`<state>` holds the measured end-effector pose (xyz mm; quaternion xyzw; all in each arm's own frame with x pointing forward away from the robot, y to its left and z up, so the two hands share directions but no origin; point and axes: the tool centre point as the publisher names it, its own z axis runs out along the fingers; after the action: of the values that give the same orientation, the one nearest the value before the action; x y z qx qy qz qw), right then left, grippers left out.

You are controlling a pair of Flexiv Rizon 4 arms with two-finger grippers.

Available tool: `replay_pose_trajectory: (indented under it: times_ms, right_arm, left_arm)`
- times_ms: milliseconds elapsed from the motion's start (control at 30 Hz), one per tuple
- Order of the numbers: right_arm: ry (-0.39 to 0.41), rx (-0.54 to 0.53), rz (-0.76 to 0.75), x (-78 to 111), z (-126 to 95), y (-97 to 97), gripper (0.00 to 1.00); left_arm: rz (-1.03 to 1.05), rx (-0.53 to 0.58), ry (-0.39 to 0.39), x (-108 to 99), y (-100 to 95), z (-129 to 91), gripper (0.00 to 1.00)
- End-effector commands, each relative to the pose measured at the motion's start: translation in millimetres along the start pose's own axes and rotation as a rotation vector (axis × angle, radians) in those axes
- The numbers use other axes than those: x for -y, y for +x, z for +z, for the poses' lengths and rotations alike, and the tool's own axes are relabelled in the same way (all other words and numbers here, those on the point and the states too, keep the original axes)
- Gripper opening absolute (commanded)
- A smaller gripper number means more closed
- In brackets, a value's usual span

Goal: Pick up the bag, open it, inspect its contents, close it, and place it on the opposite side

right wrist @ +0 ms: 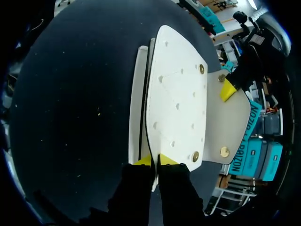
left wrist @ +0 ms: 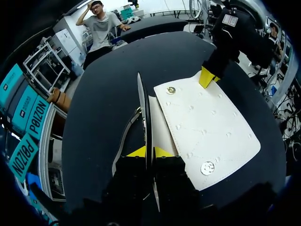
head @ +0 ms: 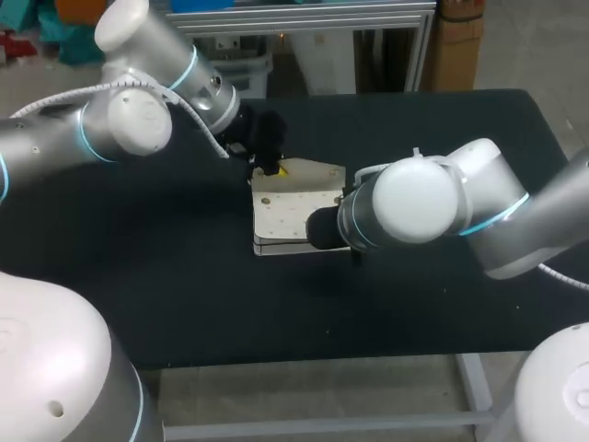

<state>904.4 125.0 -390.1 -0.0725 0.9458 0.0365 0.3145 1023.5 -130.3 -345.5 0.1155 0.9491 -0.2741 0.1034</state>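
A white studded bag lies flat in the middle of the black table. Its flap is turned back toward the far side, showing its metal snaps. My left gripper is at the flap's far left corner. In the left wrist view it is shut on the thin flap edge, which stands edge-on between the yellow tips. My right gripper is shut on the edge of the bag's front panel; in the head view my right arm mostly hides it. The bag's inside is not visible.
The black tabletop spreads wide on both sides of the bag. Its front edge runs across the lower part of the head view. Nothing else lies on the table.
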Motion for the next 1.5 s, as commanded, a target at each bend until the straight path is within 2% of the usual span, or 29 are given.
replay_pose_trajectory:
  times_ms: [33, 133, 167, 200, 233, 267, 467, 633, 767, 1133, 1167, 1200, 1233, 1267, 1300, 1500]
  right_arm:
    - [0.015, 0.027, -0.038, -0.8, 0, 0.3, 0.00]
    - [0.019, 0.031, -0.056, -2.5, -1, -2.5, 0.00]
    - [0.018, 0.032, -0.059, -3.0, -2, -4.0, 0.04]
    - [0.014, 0.034, -0.062, -3.3, -3, -6.0, 0.36]
    - [0.008, 0.038, -0.064, -3.2, -6, -9.3, 1.00]
    - [0.006, 0.039, -0.065, -3.0, -7, -11.1, 1.00]
    - [-0.036, 0.069, -0.066, 0.5, -34, -33.9, 1.00]
    - [-0.104, 0.072, -0.061, 6.6, -59, -51.6, 1.00]
    - [-0.118, 0.094, -0.064, 13.0, -75, -63.7, 1.00]
    - [-0.129, 0.129, -0.081, 20.8, -92, -89.5, 1.00]
    - [-0.128, 0.126, -0.081, 21.0, -92, -92.4, 0.85]
    - [-0.128, 0.125, -0.082, 21.0, -93, -94.5, 0.55]
    - [-0.126, 0.124, -0.084, 20.8, -94, -96.6, 0.45]
    - [-0.126, 0.122, -0.086, 20.5, -95, -99.0, 0.25]
    - [-0.128, 0.119, -0.086, 20.3, -96, -101.1, 0.00]
    - [-0.175, 0.066, -0.102, 20.7, -98, -115.8, 0.00]
  left_arm:
    - [-0.005, -0.024, 0.031, -3, -6.7, 0, 0.00]
    - [-0.003, -0.031, 0.034, 0, -8.0, 0, 0.00]
    - [-0.001, -0.032, 0.033, 2, -7.9, -1, 0.00]
    - [0.003, -0.030, 0.029, 4, -7.8, -2, 0.00]
    - [0.005, -0.027, 0.024, 6, -7.8, -4, 0.00]
    - [0.006, -0.025, 0.024, 7, -7.8, -5, 0.00]
    - [0.000, 0.019, 0.015, 14, -9.2, -19, 0.00]
    - [-0.025, 0.062, -0.001, 17, -13.1, -31, 0.00]
    - [-0.043, 0.092, -0.017, 21, -15.5, -41, 0.00]
    - [-0.045, 0.129, -0.027, 41, -16.4, -65, 0.00]
    - [-0.047, 0.133, -0.022, 43, -16.2, -68, 0.00]
    - [-0.050, 0.135, -0.021, 44, -16.2, -70, 0.00]
    - [-0.055, 0.136, -0.015, 45, -16.0, -72, 0.00]
    - [-0.057, 0.136, -0.009, 46, -15.9, -74, 0.00]
    - [-0.060, 0.136, -0.009, 47, -15.9, -75, 0.00]
    - [-0.058, 0.116, 0.017, 51, -16.3, -83, 0.00]
